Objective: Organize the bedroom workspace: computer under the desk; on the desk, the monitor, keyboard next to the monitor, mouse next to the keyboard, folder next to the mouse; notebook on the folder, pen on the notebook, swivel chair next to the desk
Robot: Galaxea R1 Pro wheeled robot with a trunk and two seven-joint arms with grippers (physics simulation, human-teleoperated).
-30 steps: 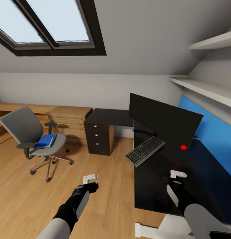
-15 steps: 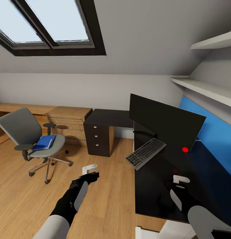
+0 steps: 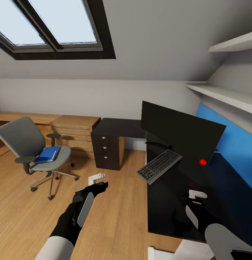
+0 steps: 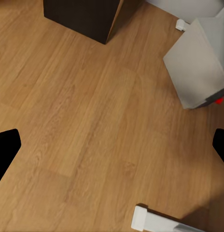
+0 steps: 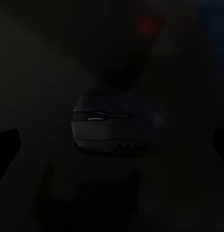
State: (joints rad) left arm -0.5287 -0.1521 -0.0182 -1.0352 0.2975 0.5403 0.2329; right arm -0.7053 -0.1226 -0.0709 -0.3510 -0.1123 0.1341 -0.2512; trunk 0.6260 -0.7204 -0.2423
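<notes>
Both grippers hold nothing, their fingers spread apart. From the head camera, the right gripper (image 3: pixel 193 198) hangs low over the black top of the desk (image 3: pixel 165 195), near its front edge, and its wrist camera looks down on the mouse (image 5: pixel 120 126), which lies on the dark desk surface between the two fingertips at the frame's sides, with no contact visible. The left gripper (image 3: pixel 94 182) is out over the wood floor (image 3: pixel 118 216), and its wrist camera shows the light grey computer (image 4: pixel 199 63) standing on the floor.

On the desk the monitor (image 3: pixel 180 131) stands upright, with the keyboard (image 3: pixel 159 166) lying just in front of it, one end near the desk's edge. Well apart to the left, the swivel chair (image 3: pixel 30 144) stands on the floor with the blue folder (image 3: pixel 48 154) flat on its seat.
</notes>
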